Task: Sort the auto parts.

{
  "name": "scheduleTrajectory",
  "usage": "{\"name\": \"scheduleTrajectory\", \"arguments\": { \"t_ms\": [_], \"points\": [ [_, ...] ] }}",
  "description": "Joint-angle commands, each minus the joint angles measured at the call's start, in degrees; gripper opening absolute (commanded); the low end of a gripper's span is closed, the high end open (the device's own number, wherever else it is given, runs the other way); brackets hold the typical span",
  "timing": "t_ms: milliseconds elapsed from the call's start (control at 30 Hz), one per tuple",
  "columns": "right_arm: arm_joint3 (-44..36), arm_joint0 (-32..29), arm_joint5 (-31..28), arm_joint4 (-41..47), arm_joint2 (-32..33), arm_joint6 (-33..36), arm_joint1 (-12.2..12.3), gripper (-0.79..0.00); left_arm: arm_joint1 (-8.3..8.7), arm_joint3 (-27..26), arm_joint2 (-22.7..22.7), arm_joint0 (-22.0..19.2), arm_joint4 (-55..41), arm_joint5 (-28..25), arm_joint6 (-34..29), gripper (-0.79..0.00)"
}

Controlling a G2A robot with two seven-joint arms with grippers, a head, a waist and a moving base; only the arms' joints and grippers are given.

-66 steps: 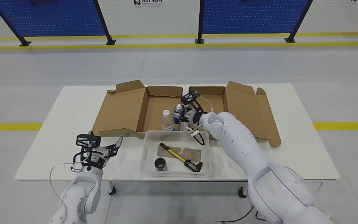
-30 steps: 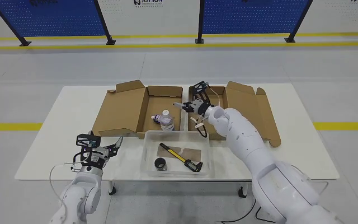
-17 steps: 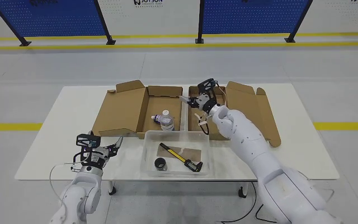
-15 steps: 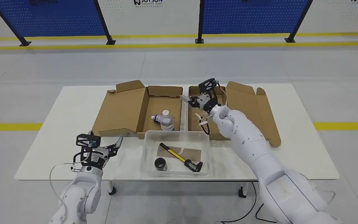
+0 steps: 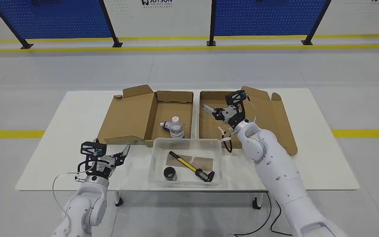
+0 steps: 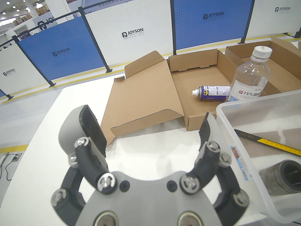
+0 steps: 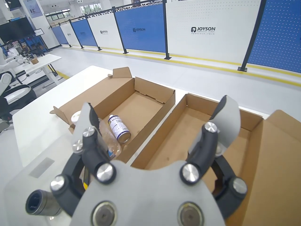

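Observation:
A blue-and-white spray can (image 5: 167, 125) lies on its side in the left cardboard box (image 5: 161, 102), touching a clear upright bottle (image 5: 176, 126). From the left wrist I see the can (image 6: 211, 92) and the bottle (image 6: 249, 81) side by side. My right gripper (image 5: 212, 110) hangs open over the right cardboard box (image 5: 220, 127), holding nothing (image 7: 157, 102). A clear plastic bin (image 5: 155, 160) at the table's front holds a yellow-and-black caliper (image 5: 190, 166) and a metal cylinder (image 5: 170, 173). My left gripper (image 5: 123, 153) stands open just left of the bin (image 6: 145, 114).
Both boxes have their lids folded flat outwards, the left lid (image 5: 127, 118) and the right lid (image 5: 263, 118). A flat brown card (image 5: 201, 161) lies in the bin under the caliper. White table (image 5: 77, 130) stretches left of the boxes.
The right gripper let go of the spray can in the left box, where it now lies by the bottle. It then swung right over the right box. The left arm has not moved.

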Motion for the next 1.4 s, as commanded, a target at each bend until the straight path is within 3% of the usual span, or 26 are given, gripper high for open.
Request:
{"name": "scheduleTrajectory", "arguments": {
  "t_ms": [0,233,533,733,967,1167,1367],
  "points": [
    [-6.72,-3.94,1.07,-0.27,2.45,2.76,0.71,0.000,0.00,0.00,0.00,0.00,0.00,0.00,0.00,0.000],
    [-21.12,-14.23,5.07,-2.10,8.70,8.73,2.39,0.000,0.00,0.00,0.00,0.00,0.00,0.00,0.00,0.000],
    [-30.15,-23.16,10.87,-3.23,14.54,11.58,3.38,0.000,-0.01,-0.08,0.01,-0.04,-0.06,-0.01,0.02,0.000],
    [-30.77,-26.04,12.23,-2.65,16.16,11.08,3.59,0.000,-0.01,-5.99,1.03,1.03,1.22,-3.84,0.46,0.000],
    [-29.61,-27.02,12.37,-1.76,16.71,9.53,3.65,0.000,0.42,-14.18,3.52,1.42,0.75,-15.82,-6.34,0.000],
    [-28.52,-27.20,12.67,-1.33,16.14,7.88,3.57,0.000,0.82,-17.00,7.47,-1.73,10.91,-20.66,-12.23,0.000],
    [-28.52,-28.69,13.72,-1.15,16.02,6.11,3.52,0.000,0.75,-15.71,14.18,-7.23,22.57,-22.94,-19.66,0.000]
  ]
}}
